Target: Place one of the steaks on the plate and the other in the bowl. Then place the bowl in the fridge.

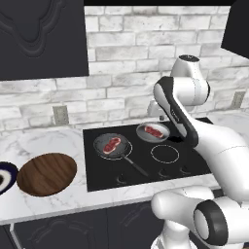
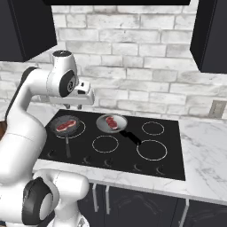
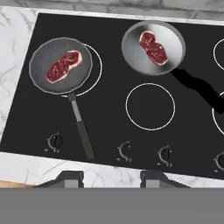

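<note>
1. You have one black cooktop (image 1: 146,160) set into the white marble counter (image 1: 58,136). The hand view shows one white burner ring in full and parts of more at the right edge, with a row of knobs along the front.
2. You have one brown wooden plate (image 1: 47,173), lying on the counter to the left of the cooktop, well apart from both pans. Nothing lies on it.
3. You have one navy bowl (image 1: 6,176), cut off by the left edge of the left base view, just beside the wooden plate on its far-left side. Whether the two touch you cannot tell.
4. You have two pans. The dark pan (image 3: 60,64) sits on the left rear burner, its handle pointing toward the knobs. The silver-grey pan (image 3: 153,47) sits on the next rear burner to its right, its dark handle running off to the right.
5. You have two steaks, one per pan: one steak (image 3: 64,66) lies in the dark pan, the other steak (image 3: 154,47) in the silver-grey pan.
6. You have one gripper (image 3: 109,178), hanging above the cooktop. Its two fingertips (image 3: 70,178) stand spread apart with nothing between them.
</note>
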